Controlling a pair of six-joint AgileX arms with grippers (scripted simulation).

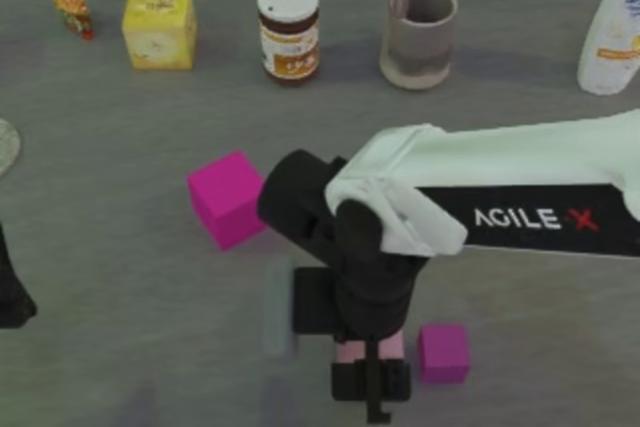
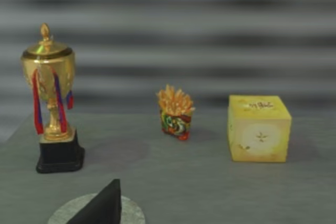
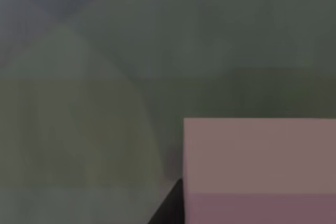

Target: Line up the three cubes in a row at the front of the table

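Tabletop (image 1: 120, 247): grey, faint wood grain, filling the whole top view; the front edge, where the row belongs, is at 6 o'clock.

Right arm (image 1: 520, 182): white and black, reaching in from 3 o'clock and bending down toward the front centre.

Right gripper (image 1: 371, 379): low over the front centre, at about 6 o'clock. Its fingers look narrowed around the pale pink cube, one on either side, so I judge it held or just being set down; whether the cube already rests on the tabletop I cannot tell.

Bright magenta cube (image 1: 228, 198): the largest of the three, lying turned at an angle toward 9 o'clock from centre, well apart from the front. Not yet placed.

Pale pink cube (image 1: 371, 349): medium one, mostly hidden under the gripper in the top view; its flat pink face shows in the lower right corner of the right wrist view (image 3: 260, 169).

Small purple-magenta cube (image 1: 443, 352): at the front, just beside the pink cube on its 3 o'clock side, a narrow gap between them.

Left gripper (image 1: 12, 292): parked at the 9 o'clock edge; the state of its fingers I cannot tell.

Back row: a yellow printed box (image 1: 158, 27), a jar (image 1: 288, 29), a cup (image 1: 418, 34) and a white bottle (image 1: 612, 32) along 12 o'clock, not part of the job.

Progress: by my reading two cubes are about in line at the front; left is to release the pink one and bring the large magenta cube down to join them.
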